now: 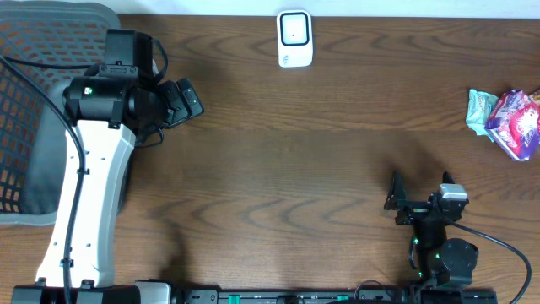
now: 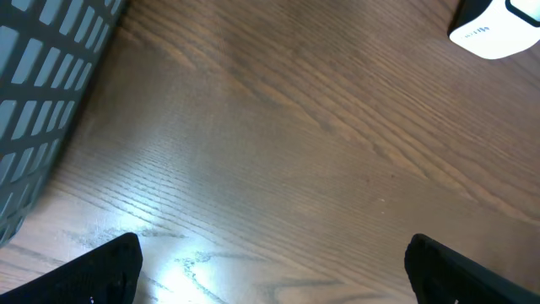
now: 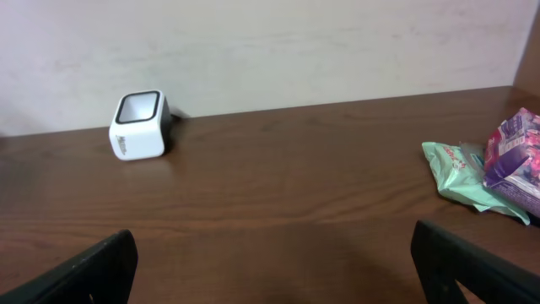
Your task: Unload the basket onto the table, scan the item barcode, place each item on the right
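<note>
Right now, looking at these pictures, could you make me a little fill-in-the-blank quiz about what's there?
1. The scanner is ____ in colour.
2. The left gripper and the right gripper both stand ____, holding nothing.
3. Against the purple packet lies a second packet, coloured pale ____.
Missing words: white; open; green.
</note>
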Controlling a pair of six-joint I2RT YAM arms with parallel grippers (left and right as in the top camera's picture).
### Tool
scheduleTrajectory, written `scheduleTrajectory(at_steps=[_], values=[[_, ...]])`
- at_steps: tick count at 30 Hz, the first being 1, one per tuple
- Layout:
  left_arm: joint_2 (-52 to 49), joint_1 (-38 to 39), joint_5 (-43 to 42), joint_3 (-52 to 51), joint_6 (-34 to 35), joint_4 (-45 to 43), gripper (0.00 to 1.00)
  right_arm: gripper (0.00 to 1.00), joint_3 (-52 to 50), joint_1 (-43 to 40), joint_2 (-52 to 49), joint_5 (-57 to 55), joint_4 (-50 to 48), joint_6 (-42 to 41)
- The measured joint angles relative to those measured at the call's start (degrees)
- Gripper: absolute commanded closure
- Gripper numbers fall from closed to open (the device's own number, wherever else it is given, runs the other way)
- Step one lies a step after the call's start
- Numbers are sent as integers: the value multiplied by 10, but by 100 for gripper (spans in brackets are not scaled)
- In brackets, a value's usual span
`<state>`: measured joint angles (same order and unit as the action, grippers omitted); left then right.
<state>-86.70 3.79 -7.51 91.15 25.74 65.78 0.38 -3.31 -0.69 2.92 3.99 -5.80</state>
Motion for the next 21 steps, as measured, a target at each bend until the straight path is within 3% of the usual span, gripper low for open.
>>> scheduleTrajectory(at_steps=[8,21], values=[[50,0,6,-69,-7,-16,1,1,0,0,0,0,0,0],[331,0,15,-462,-67,-325,1,1,0,0,0,-4,0,0]])
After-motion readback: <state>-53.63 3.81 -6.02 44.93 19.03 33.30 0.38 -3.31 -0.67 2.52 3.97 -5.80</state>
